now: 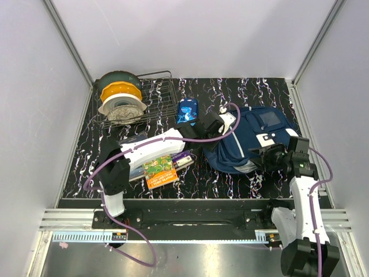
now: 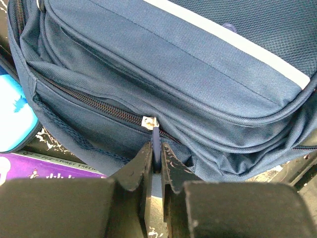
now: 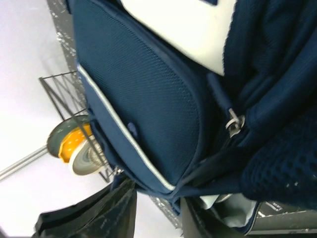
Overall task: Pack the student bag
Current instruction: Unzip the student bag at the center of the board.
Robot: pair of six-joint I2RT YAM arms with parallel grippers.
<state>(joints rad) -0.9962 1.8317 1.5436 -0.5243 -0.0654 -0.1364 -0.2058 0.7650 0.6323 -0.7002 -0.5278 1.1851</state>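
Observation:
The student bag point(image 1: 259, 135), navy with white stripes and patches, lies at the right of the table. My left gripper point(image 1: 214, 128) is at its left edge. In the left wrist view the left gripper point(image 2: 157, 158) is shut on the blue zipper pull point(image 2: 156, 139) of a closed zip on the bag point(image 2: 198, 74). My right gripper point(image 1: 270, 157) is at the bag's near side. In the right wrist view the right gripper point(image 3: 158, 213) has its jaws apart around the bag's point(image 3: 148, 99) lower edge, with a gap showing beside the fabric. Light grey lining point(image 3: 237, 208) shows there.
A small glossy blue pencil case point(image 1: 187, 109) lies left of the bag. Books point(image 1: 160, 172) lie under the left arm near the front. At the back left a wire rack point(image 1: 155, 95) holds stacked plates point(image 1: 120, 98). White walls close in the table.

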